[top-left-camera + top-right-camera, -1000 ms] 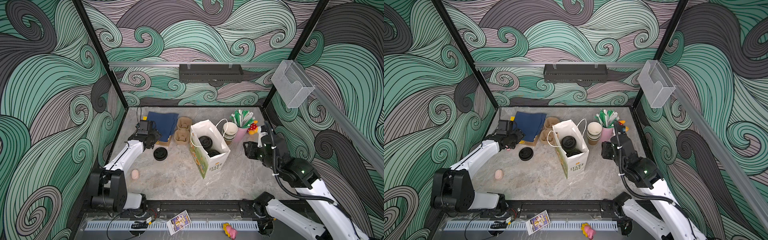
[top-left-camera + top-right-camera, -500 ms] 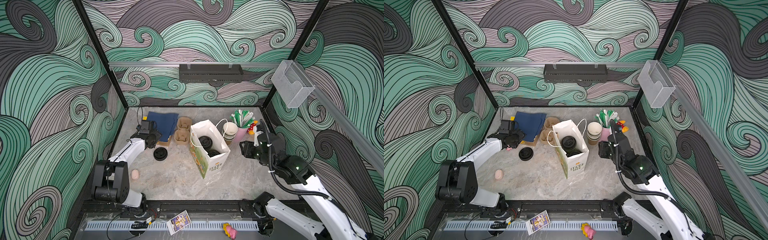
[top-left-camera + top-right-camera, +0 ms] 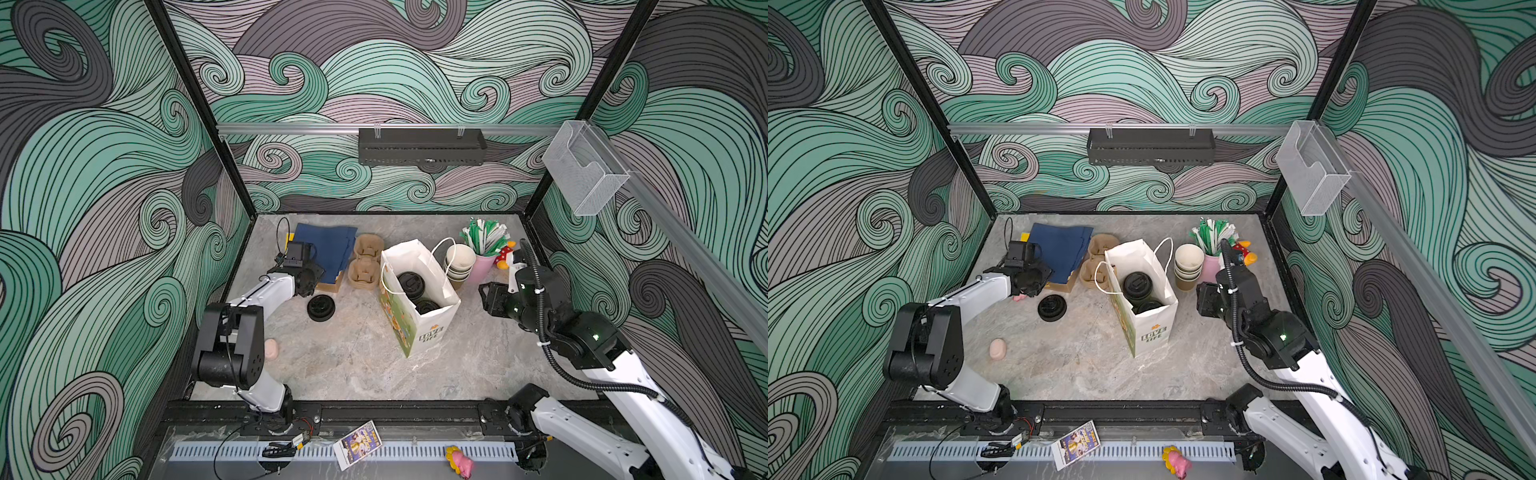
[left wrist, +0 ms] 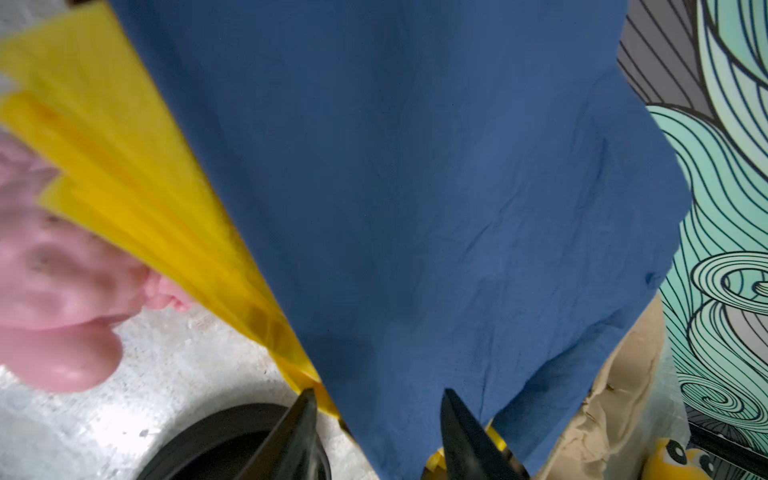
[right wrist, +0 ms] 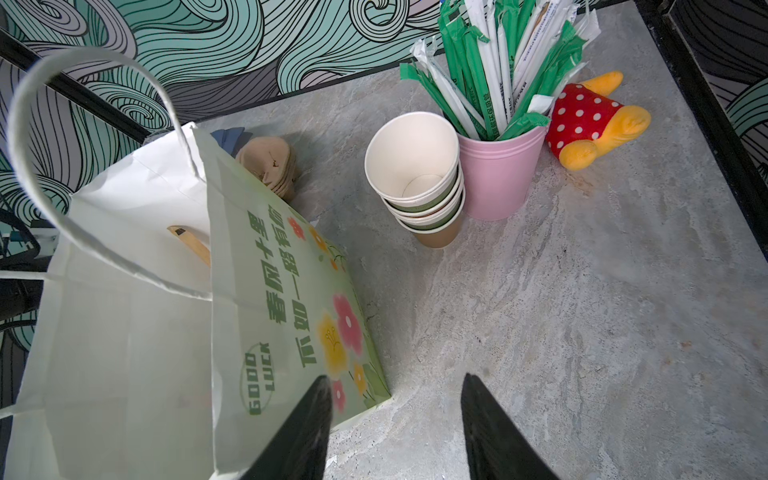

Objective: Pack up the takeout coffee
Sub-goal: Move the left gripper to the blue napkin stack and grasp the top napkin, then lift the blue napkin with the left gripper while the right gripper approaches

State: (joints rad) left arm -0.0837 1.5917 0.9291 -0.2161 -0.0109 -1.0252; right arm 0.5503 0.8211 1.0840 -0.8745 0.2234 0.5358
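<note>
Two lidded cups (image 3: 410, 284) sit inside the paper bag (image 3: 432, 332); spare cups (image 3: 459, 259) stand stacked just beside it, and one loose lid (image 3: 321, 308) lies on the table (image 3: 353, 365). Packing looks partway done. Left gripper (image 4: 376, 415), by the blue cloth (image 4: 415, 187), and right gripper (image 5: 395, 399) both gape, empty.

Soft, even light, faint shadows; left wrist view's yellow sheet (image 4: 137, 199) is blurred.

Cup stack (image 5: 415, 166): I see it upright, nested, cream inside.
Loose lid (image 3: 321, 308): 1, black, flat on table (image 3: 353, 365).
Bagged lids (image 3: 410, 284): 2, black, inside white bag (image 3: 432, 328).
</note>
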